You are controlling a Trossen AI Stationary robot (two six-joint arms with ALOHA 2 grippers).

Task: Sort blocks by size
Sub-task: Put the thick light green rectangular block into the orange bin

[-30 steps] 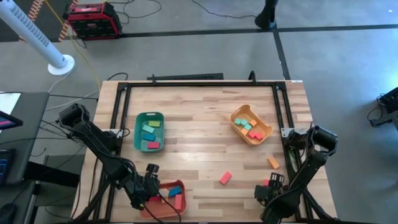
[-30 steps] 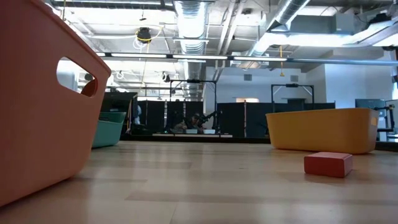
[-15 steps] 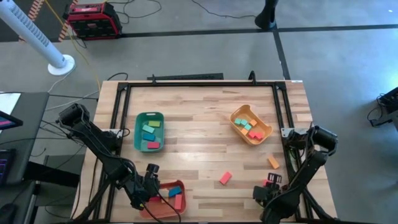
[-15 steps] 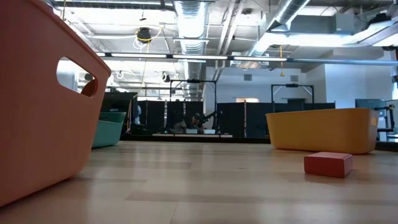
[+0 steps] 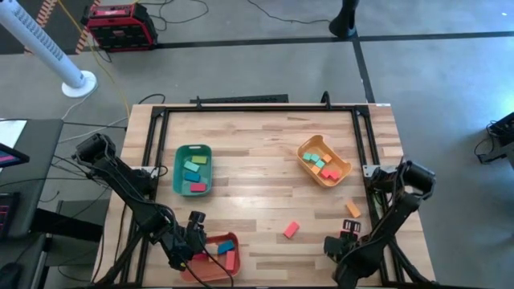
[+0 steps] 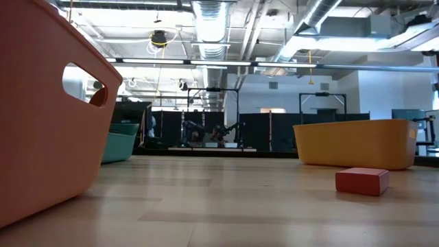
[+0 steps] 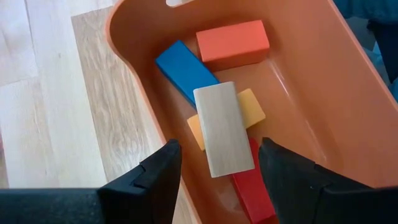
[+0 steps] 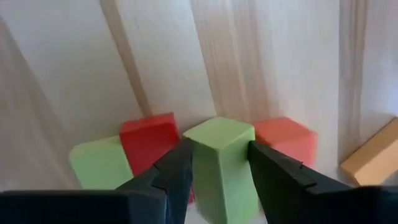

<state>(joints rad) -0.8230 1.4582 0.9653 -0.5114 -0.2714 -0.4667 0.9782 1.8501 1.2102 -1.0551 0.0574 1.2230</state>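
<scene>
Right gripper (image 8: 217,174) had just clamped its fingers on a green block (image 8: 219,163) at the table's (image 5: 257,152) near right corner, amid red blocks (image 8: 148,138), ready for lifting to a tray. Left gripper (image 7: 217,163) hung open over the salmon tray (image 7: 323,81) at the near left edge.

red bar (image 7: 252,186) half under the pale block (image 7: 222,129), its lower end behind a finger
</scene>
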